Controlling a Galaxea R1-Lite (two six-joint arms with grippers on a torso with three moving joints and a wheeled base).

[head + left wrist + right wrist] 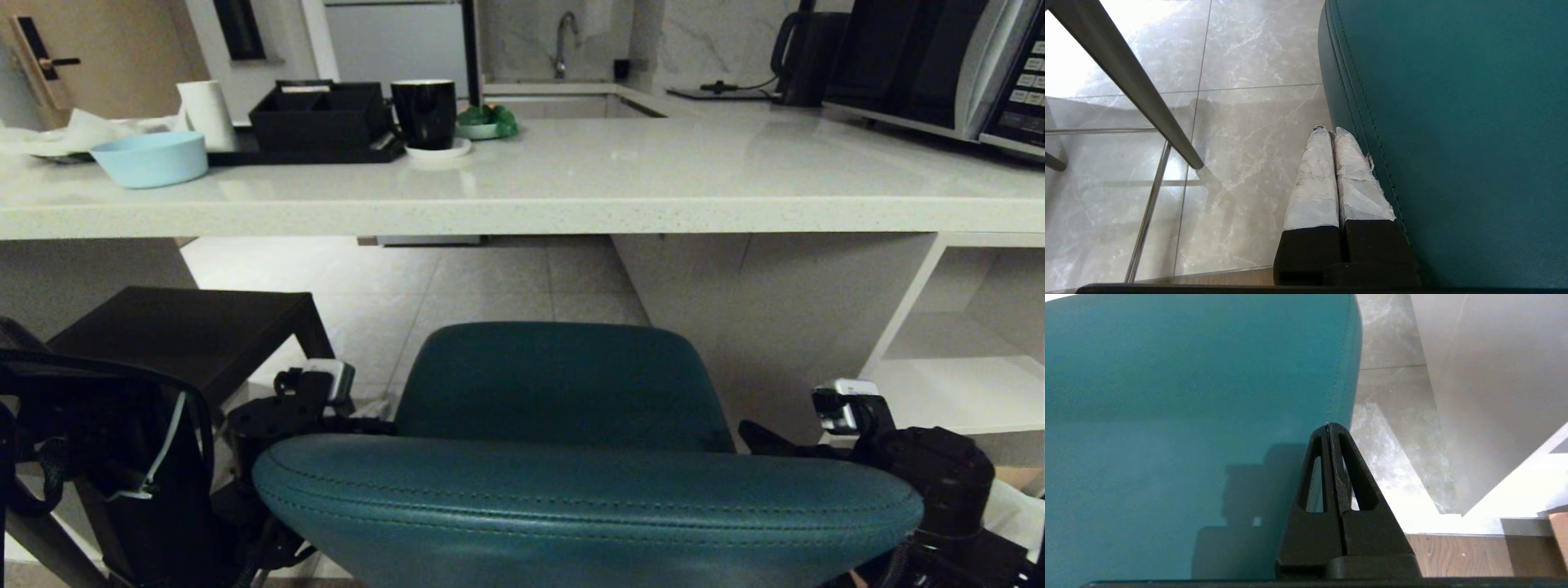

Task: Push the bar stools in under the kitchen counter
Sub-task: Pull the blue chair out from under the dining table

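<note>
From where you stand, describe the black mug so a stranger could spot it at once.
Start at the long pale kitchen counter and look along its top toward the far left group of things. The black mug stands on a small white saucer, just right of the black organizer tray. It is the only glossy dark cup; the nearby bowl is light blue.

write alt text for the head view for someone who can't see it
A teal bar stool fills the foreground, its seat facing a pale stone kitchen counter, with the shut left gripper and right gripper at either side of its curved back. A dark grey stool stands to its left, partly under the counter.
</note>
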